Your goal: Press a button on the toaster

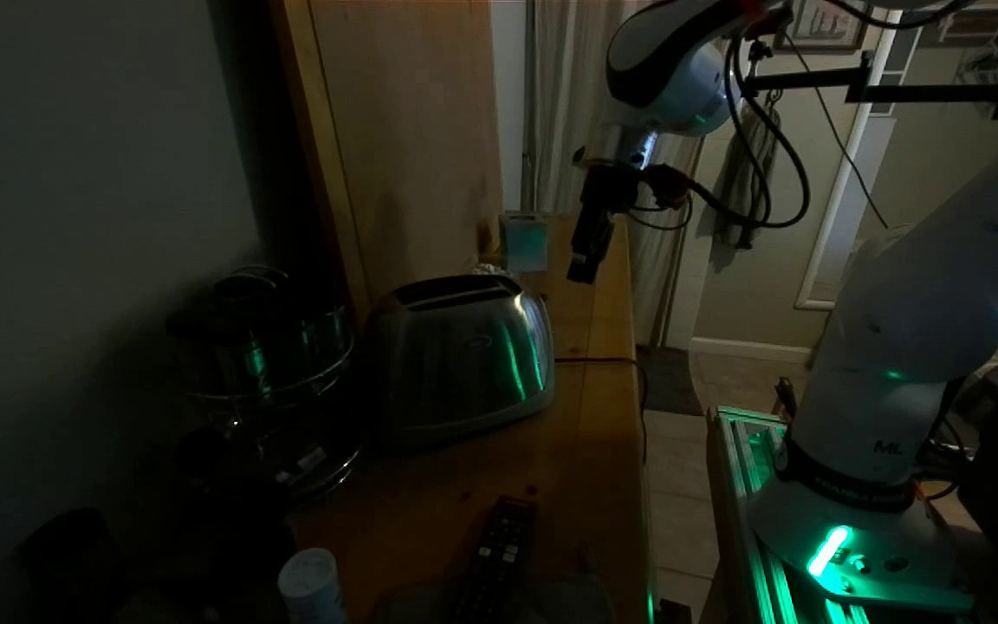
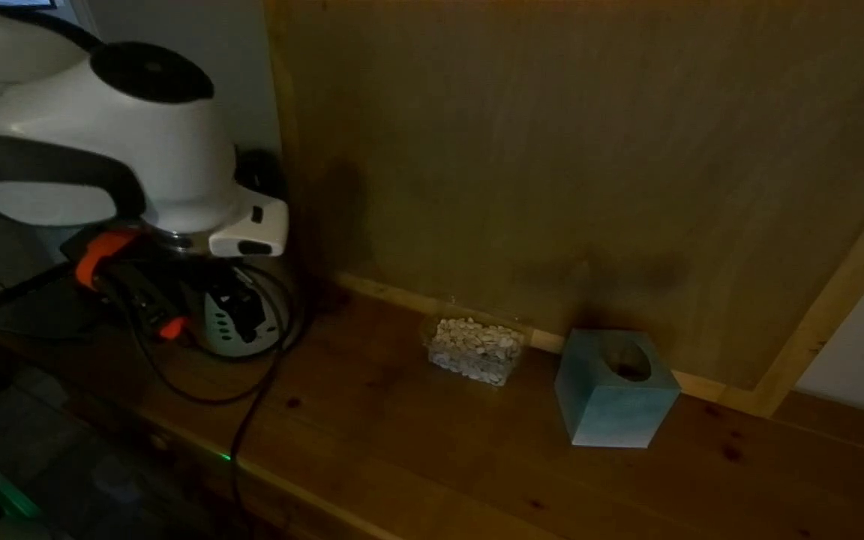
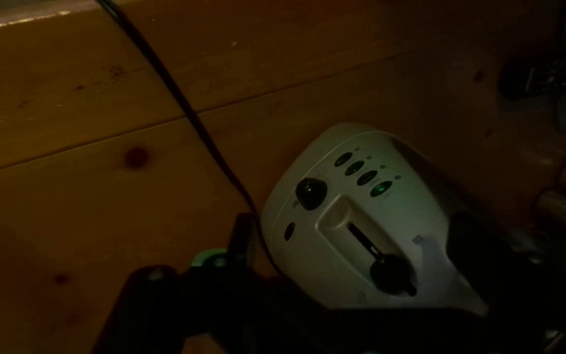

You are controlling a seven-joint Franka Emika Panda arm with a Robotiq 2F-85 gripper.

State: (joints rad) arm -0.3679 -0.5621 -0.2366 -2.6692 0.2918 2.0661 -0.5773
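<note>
The toaster [image 1: 464,364] stands upright on the wooden counter [image 1: 586,451], set back from the free long edge and closer to the wall-side edge, where a tall wooden panel [image 2: 589,165] rises.

In both exterior views the arm [image 1: 694,87] reaches in over the counter; its green-lit base [image 1: 854,537] stands beyond the free long edge. The pincer [image 3: 352,221] points down past the toaster's control end — a gap separates it from the toaster's body in an exterior view. Its fingers [image 3: 242,241] are spread wide; the wrist view sets them to either side of the control face [image 3: 327,275]. On that face sit a black knob [image 3: 311,193], a row of four oval buttons [image 3: 367,178] with an end one glinting green, a single oval button [image 3: 289,231] near the knob, and a dark lever [image 3: 392,274] at one end of its slot.

A black cord [image 3: 180,98] runs from beside the toaster to the free long edge and drops over it. Along the wall-side edge, at the panel's foot, stand a clear container [image 2: 475,350] of pale pieces and, farther from the toaster, a blue box [image 2: 619,397] with an oval opening on top. The same edge has a two-tier stand [image 1: 317,381] — its load too dark to make out. Toward the counter's near end, a remote [image 1: 499,555] lies between the long edges, and a white cylinder [image 1: 313,581] stands nearer the wall-side edge.
</note>
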